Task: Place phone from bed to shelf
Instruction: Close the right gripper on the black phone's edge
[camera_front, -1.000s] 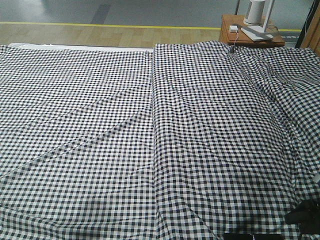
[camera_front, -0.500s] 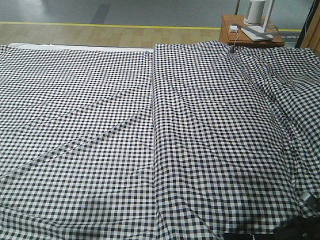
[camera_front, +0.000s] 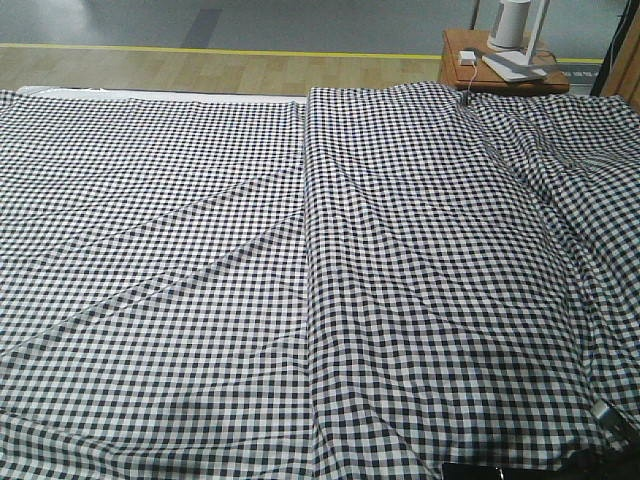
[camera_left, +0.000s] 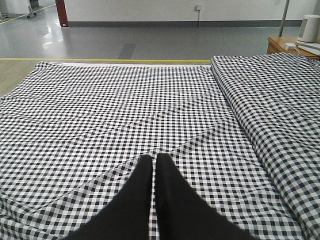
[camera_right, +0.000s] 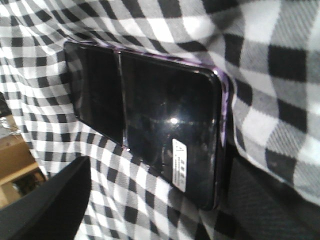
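Observation:
The phone (camera_right: 150, 125) is a slim black slab with a pinkish edge and a white barcode sticker, lying flat on the bed (camera_front: 300, 280) with its black-and-white check sheets. In the front view only a dark sliver of the phone (camera_front: 472, 470) shows at the bottom edge. My right gripper (camera_right: 155, 212) is open just over it. One dark finger (camera_right: 45, 210) stands clear on the left and the other finger (camera_right: 260, 200) lies close along the phone's edge. My left gripper (camera_left: 152, 160) is shut and empty above the sheet. The shelf is out of view.
A reddish-brown bedside table (camera_front: 470, 75) with a white device and a charger stands past the bed's far right corner. A raised fold of sheet (camera_front: 310, 200) runs down the bed's middle. Beyond the bed is bare floor with a yellow line (camera_front: 200, 50).
My right arm has sunk lower at the bottom right of the front view until little of it shows. The bed and the left gripper have not moved.

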